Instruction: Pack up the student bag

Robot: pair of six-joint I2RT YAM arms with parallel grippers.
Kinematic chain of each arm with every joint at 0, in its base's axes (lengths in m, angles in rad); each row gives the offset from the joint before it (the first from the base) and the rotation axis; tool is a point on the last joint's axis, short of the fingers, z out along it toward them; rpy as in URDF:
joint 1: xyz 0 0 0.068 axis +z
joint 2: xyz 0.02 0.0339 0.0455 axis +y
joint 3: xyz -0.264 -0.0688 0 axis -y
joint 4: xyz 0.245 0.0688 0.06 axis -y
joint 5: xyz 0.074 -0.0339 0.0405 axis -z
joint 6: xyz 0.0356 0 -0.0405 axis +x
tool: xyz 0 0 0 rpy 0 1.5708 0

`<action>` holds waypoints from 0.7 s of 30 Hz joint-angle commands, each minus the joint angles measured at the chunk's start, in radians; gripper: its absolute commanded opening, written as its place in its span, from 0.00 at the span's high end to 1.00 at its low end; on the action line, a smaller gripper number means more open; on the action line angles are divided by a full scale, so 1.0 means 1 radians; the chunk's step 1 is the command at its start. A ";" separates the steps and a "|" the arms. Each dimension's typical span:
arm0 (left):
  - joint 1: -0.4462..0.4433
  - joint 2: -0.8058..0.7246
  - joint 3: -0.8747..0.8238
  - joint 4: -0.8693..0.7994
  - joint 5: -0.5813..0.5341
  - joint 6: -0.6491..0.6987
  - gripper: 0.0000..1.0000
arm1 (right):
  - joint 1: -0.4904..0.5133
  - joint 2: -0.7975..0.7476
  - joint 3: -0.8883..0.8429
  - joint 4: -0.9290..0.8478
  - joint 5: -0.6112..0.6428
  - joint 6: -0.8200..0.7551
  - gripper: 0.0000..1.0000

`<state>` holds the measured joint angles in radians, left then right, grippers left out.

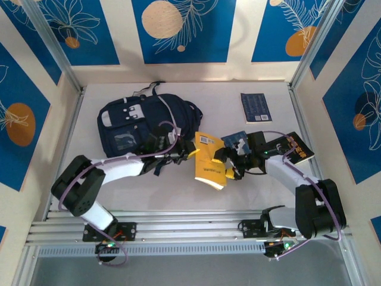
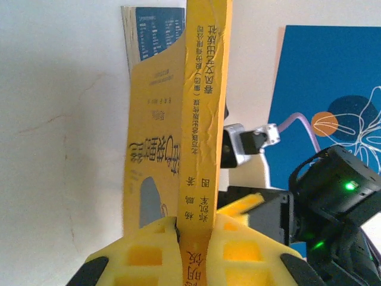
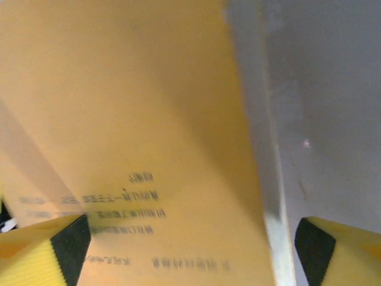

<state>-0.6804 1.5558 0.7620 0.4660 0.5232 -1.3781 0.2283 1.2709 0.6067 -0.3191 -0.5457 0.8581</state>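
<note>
Clamped left jaws pinch the yellow book [image 2: 205, 119]; right jaws gape around it.

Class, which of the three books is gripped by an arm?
The yellow book, its spine pinched in the left gripper's jaws; the blue book and the dark book lie flat on the table.

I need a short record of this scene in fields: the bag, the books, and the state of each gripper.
student bag: lies on the table, far left part
yellow book: right of the bag, between the two grippers
left gripper: shut on the yellow book's spine
right gripper: open, one finger on each side of the yellow book
blue book: flat on the table, far right
dark book: right edge, partly under the right arm
</note>
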 commanded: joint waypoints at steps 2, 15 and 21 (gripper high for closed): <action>-0.011 -0.081 0.039 0.003 0.019 0.011 1.00 | 0.003 0.007 -0.042 0.042 0.001 0.045 0.04; -0.011 -0.181 0.044 -0.046 -0.006 0.028 1.00 | -0.011 -0.010 -0.155 0.669 -0.254 0.437 0.00; -0.010 -0.212 0.041 -0.102 -0.027 0.070 1.00 | -0.013 -0.150 -0.129 0.627 -0.269 0.438 0.09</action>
<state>-0.6811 1.3758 0.7654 0.3588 0.4923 -1.3479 0.2161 1.1893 0.4580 0.2829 -0.7517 1.2720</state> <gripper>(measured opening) 0.095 0.931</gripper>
